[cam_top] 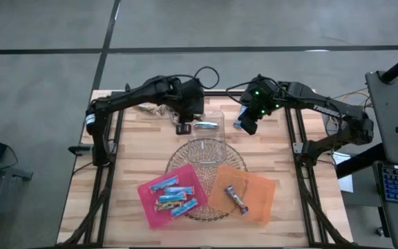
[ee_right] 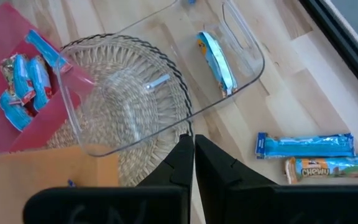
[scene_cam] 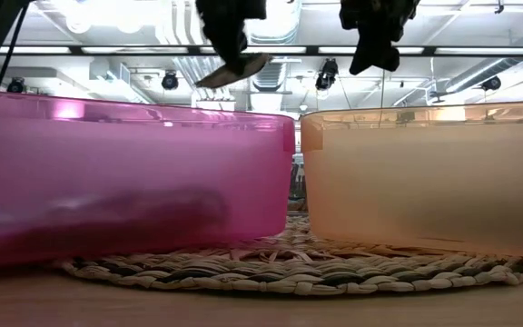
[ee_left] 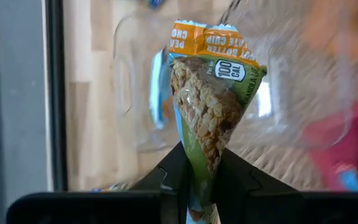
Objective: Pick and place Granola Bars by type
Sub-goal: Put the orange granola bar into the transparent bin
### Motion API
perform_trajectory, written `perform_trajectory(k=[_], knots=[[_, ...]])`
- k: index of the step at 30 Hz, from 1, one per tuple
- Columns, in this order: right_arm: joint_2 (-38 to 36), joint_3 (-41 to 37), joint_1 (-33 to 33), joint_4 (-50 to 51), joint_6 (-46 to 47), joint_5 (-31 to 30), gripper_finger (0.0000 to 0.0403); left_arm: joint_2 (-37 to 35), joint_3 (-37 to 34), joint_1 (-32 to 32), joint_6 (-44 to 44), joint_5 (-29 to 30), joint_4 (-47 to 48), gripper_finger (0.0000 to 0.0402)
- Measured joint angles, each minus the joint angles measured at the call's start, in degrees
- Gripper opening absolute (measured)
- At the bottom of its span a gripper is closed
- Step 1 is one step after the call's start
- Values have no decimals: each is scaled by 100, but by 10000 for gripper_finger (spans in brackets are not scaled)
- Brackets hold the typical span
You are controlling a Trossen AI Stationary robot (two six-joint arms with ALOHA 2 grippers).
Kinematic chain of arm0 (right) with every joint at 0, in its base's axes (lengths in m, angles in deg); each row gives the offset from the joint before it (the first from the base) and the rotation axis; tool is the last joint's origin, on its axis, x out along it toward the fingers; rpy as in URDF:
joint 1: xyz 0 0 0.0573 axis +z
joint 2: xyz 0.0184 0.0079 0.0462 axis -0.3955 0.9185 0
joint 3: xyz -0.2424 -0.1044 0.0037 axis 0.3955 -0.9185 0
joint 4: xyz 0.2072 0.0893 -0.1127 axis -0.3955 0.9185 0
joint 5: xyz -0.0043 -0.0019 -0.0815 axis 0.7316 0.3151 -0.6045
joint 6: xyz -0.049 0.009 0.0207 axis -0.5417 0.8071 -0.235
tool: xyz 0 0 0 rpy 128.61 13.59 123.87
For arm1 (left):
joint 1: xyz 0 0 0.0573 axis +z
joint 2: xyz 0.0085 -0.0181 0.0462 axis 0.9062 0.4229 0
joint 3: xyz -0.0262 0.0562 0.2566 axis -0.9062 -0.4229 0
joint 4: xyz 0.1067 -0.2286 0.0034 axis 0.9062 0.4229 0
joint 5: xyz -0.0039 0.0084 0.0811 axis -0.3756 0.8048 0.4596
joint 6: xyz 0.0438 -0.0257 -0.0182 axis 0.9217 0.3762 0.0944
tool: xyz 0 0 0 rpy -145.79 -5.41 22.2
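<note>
Here the left gripper [ee_left: 201,177] is clamping a granola bar [ee_left: 210,106], its lower end hidden between the fingers; the right gripper [ee_right: 193,155] is hanging closed, empty.

Two trays sit on one woven mat [cam_top: 185,155]: one pink tray [cam_top: 147,200], one orange tray [cam_top: 261,200]. One clear box [ee_right: 241,43] holds one bar [ee_right: 216,62]. Four blue bars [cam_top: 173,195] fill the pink tray; the orange tray holds one [cam_top: 235,196].

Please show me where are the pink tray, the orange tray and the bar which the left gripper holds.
pink tray [cam_top: 146,198]: high view, on its bare left part.
orange tray [cam_top: 260,192]: high view, on its bare right part.
held granola bar [ee_left: 209,106]: left wrist view, on the wrapper's middle, above the left gripper [ee_left: 201,180].
</note>
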Motion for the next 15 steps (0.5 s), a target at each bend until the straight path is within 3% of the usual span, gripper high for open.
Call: perform_trajectory(k=[7,15], knots=[[-178,0,-5,102,-45,-8,8,0,-93,-353,-883,-546,-880,39],[-322,0,-2,125,-16,-9,8,17,-563,-441,-1086,-574,-1906,39]])
